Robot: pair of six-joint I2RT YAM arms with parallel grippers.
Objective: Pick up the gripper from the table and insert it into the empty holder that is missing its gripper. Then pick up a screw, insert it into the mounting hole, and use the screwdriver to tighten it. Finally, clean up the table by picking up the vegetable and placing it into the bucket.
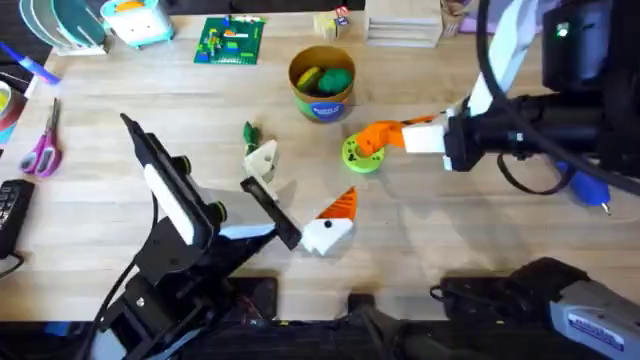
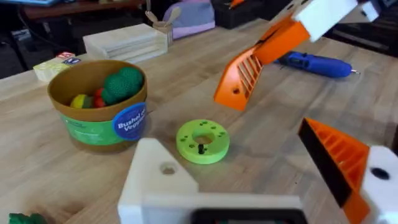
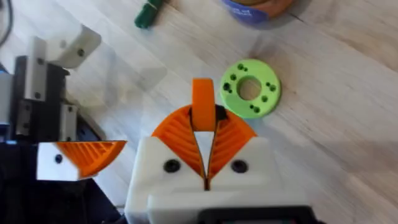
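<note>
My right gripper (image 3: 203, 124) is shut on the gripper (image 3: 202, 102), a small orange wedge sticking out between its orange pads, just beside the lime-green disc (image 3: 250, 88). My left gripper (image 1: 300, 188) is open near the table's middle. One side of it is the plain white holder (image 2: 161, 180), the other an orange-tipped finger (image 2: 339, 158). The dark green vegetable (image 1: 249, 132) lies on the table just beyond the holder. The yellow bucket (image 1: 321, 85) stands farther back. The blue screwdriver (image 1: 585, 187) lies at the right, partly under my right arm.
A small dark screw (image 2: 200, 148) stands in the lime-green disc (image 2: 203, 141). Toy produce sits in the bucket (image 2: 99, 109). Scissors (image 1: 42, 150) lie at the left edge, with a green brick plate (image 1: 232, 40) and wooden blocks (image 1: 400, 25) at the back.
</note>
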